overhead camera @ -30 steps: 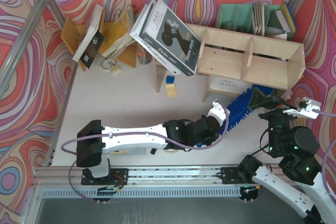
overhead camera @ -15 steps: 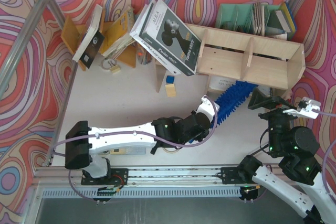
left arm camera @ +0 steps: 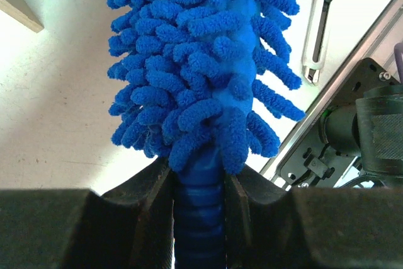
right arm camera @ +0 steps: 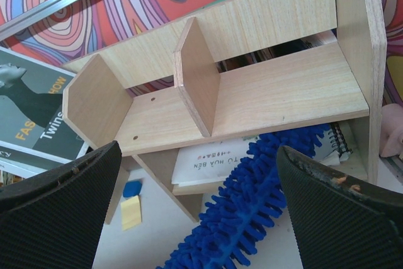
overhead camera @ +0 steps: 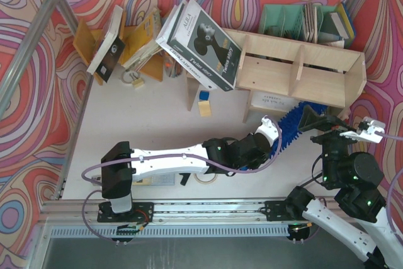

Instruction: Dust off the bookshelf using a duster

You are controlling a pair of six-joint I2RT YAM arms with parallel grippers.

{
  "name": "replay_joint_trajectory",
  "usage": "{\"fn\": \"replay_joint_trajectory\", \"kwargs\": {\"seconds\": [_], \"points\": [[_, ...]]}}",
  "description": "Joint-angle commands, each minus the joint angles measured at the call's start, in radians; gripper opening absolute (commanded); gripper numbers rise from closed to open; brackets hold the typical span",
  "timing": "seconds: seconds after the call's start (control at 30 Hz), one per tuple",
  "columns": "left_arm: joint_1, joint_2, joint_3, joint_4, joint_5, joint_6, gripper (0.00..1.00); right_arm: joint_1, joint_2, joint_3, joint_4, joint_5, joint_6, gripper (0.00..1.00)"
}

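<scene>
Dusting under way at the bookshelf's lower tier

The left gripper (left arm camera: 198, 187) pinches the duster (left arm camera: 201, 61) by its dark blue handle, jaws pressed against both sides. The fluffy head slants from the worktop (overhead camera: 157, 118) in front of the bookshelf (right arm camera: 252, 92) up under its main board. In the right wrist view the tip lies at the lower tier, just beside a white booklet stored there. Whether the bristles touch the wood cannot be told. The right gripper (right arm camera: 198, 155) hangs in front of the bookshelf's right end, spread wide and holding nothing. By my reading the task is partly done at most. The lower tier is being worked, while the two open compartments above it, the upright dividers and the outer side panel show no duster near them and look left to do.
</scene>
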Motion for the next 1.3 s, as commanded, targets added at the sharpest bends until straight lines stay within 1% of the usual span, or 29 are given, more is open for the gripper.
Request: {"fn": "replay_joint_trajectory", "kwargs": {"seconds": [0.0, 0.13, 0.33, 0.47, 0.57, 0.73, 1.03, 1.27], "points": [[-0.005, 0.0, 0.017, -0.001, 0.049, 0.032, 0.0, 0.002, -0.02, -0.008, -0.008, 0.026, -0.008, 0.99], [-0.006, -0.018, -0.026, -0.041, 0.051, 0.021, 0.0, 0.001, -0.024, -0.014, -0.007, 0.029, -0.009, 0.99], [-0.012, -0.073, -0.086, -0.055, 0.028, 0.003, 0.0, 0.002, -0.026, -0.021, -0.008, 0.027, -0.004, 0.99], [-0.053, -0.121, -0.077, -0.021, 0.006, 0.03, 0.0, 0.002, -0.024, -0.015, -0.007, 0.025, -0.001, 0.99], [-0.066, -0.132, -0.057, -0.03, -0.006, 0.034, 0.0, 0.002, -0.018, -0.007, -0.007, 0.024, -0.002, 0.99], [-0.063, -0.171, -0.112, -0.001, -0.039, 0.023, 0.0, 0.002, -0.017, 0.003, -0.011, 0.021, -0.003, 0.99], [-0.061, -0.094, -0.101, -0.067, 0.006, 0.032, 0.0, 0.002, -0.013, 0.007, -0.02, 0.016, 0.012, 0.99], [-0.061, -0.106, -0.105, -0.084, -0.014, 0.029, 0.0, 0.002, -0.006, 0.005, -0.011, 0.014, 0.008, 0.99]]}}
